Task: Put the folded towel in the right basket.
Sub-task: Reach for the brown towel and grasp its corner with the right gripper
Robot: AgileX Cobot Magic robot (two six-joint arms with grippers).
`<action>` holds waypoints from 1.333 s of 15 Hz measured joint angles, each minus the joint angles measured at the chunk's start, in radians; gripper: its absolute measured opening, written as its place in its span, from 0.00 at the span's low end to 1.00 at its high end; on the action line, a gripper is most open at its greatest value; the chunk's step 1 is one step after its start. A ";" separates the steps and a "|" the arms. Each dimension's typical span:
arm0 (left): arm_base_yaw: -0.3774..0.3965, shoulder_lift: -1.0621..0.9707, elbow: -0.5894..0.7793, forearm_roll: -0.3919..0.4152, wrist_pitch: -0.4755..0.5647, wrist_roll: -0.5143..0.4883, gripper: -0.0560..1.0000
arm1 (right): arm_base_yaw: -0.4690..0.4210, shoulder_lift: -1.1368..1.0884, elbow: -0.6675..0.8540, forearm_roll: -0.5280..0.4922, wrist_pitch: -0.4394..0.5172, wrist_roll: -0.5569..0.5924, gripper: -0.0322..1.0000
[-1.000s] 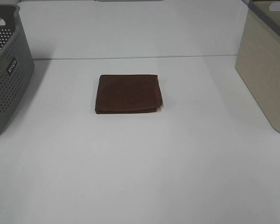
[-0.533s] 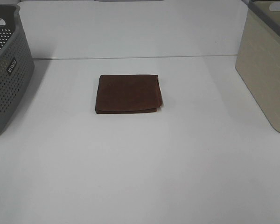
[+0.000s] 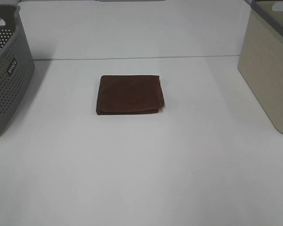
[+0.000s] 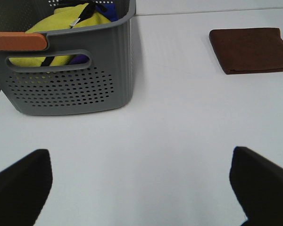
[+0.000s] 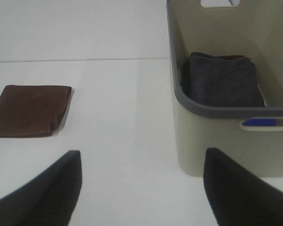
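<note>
Brown towel lies ungrasped on the bench; left gripper and right gripper gape empty. Next, I judge: right rises, moves over the beige basket.

Brown towel, grey perforated basket, beige basket with grey rim, white table

You've got a grey perforated plastic basket sitting at the left edge of the white tabletop, holding bunched yellow fabric and something blue.
</note>
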 joint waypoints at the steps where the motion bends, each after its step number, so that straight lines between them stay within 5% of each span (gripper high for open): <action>1: 0.000 0.000 0.000 0.000 0.000 0.000 0.97 | 0.000 0.091 -0.063 0.007 -0.023 -0.001 0.70; 7: 0.000 0.000 0.000 0.000 0.000 0.000 0.97 | 0.000 0.667 -0.486 0.099 -0.028 -0.107 0.70; 12: 0.000 0.000 0.000 0.000 0.000 0.000 0.97 | 0.000 1.080 -0.799 0.286 0.154 -0.250 0.70; 14: 0.000 0.000 0.000 0.000 0.000 0.000 0.97 | 0.002 1.270 -0.894 0.341 0.238 -0.271 0.70; 20: 0.000 0.000 0.000 0.000 0.000 0.000 0.97 | 0.125 1.576 -1.058 0.391 0.267 -0.305 0.70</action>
